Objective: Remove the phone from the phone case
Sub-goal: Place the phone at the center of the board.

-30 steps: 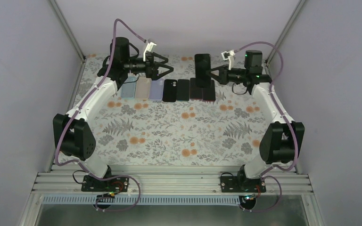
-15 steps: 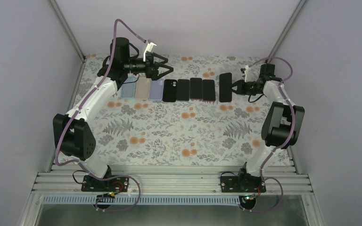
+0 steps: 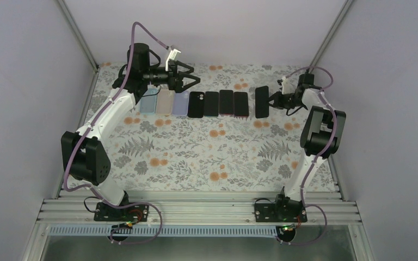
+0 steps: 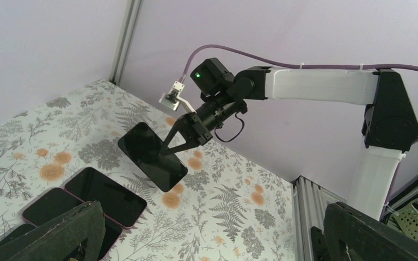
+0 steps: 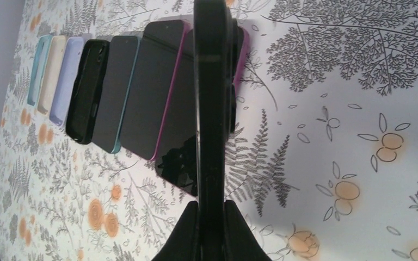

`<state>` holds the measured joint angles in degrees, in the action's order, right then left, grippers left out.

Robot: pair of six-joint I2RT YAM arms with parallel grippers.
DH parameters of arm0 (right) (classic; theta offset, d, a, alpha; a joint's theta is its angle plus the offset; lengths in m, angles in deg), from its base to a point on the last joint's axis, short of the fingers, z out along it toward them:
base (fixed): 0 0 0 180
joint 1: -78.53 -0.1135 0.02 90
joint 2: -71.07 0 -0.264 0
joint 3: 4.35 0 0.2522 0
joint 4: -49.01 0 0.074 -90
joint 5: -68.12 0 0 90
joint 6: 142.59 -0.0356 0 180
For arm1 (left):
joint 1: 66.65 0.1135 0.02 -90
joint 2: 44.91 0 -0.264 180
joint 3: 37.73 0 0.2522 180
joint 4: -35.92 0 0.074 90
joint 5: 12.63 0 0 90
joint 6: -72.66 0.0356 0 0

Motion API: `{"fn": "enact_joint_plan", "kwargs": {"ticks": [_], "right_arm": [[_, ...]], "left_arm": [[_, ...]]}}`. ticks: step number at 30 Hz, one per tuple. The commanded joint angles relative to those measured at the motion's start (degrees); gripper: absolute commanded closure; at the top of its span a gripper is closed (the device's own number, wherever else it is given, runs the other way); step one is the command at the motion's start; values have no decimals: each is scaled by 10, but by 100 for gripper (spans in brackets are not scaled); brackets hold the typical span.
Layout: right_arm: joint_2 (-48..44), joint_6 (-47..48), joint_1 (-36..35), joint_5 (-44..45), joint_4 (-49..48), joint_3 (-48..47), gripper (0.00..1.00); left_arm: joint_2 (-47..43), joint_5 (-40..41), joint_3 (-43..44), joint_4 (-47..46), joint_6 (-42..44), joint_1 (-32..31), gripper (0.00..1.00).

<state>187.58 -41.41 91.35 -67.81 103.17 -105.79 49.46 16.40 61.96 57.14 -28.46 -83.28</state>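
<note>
My right fingers clenched on the black phone, held above the floral desk just beside the row of handsets, my left fingers spread wide over the pastel cases

Pale lilac walls; floral-print tablecloth; aluminium corner posts; soft even light.

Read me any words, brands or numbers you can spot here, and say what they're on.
No text can be read anywhere.
Phone in the right claw: blank dark face.
Row of phones and cases: no print visible.
Small plate by that claw: too small to read.
</note>
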Motion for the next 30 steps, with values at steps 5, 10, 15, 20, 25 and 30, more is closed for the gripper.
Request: {"fn": "enact_joint_plan", "kwargs": {"ticks": [5,10,15,20,25,30], "right_arm": [[62,-10,4,-33,-19,-47,96],[100,-17,4,-45,-9,-77,96],[138,-24,4,-43,-3,-112,95],[175,-31,4,-41,7,-147,93],[203,-27,4,-38,21,-175,92],[211,-29,4,-36,17,-172,92]], "left_arm": [[-4,2,-6,-6,14,-2,0],[-2,3,-8,-7,13,-2,0],[-3,4,-11,-8,13,-2,0],[-3,5,-13,-8,14,-2,0],[-4,7,-15,-8,14,-2,0],[-3,8,-15,-8,14,-1,0]]}}
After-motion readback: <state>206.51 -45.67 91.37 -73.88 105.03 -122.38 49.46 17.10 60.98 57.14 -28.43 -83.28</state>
